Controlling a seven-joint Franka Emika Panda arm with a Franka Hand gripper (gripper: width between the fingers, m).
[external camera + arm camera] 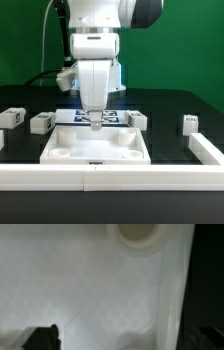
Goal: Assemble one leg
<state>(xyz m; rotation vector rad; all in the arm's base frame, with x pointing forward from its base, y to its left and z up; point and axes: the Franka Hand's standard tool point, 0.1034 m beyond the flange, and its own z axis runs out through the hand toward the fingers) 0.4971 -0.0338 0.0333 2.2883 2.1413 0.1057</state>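
The large flat white tabletop piece lies in the middle of the black table. My gripper hangs over its far edge, close to the surface. In the wrist view the tabletop fills the picture, with one round corner socket showing. Two dark fingertips show at the frame's edge; my gripper is open with nothing between the jaws. Small white legs with tags stand apart on the table: two on the exterior view's left, one beside the gripper, one on the right.
The marker board lies behind the tabletop, partly hidden by the arm. A white rail runs along the front and turns back at the exterior view's right.
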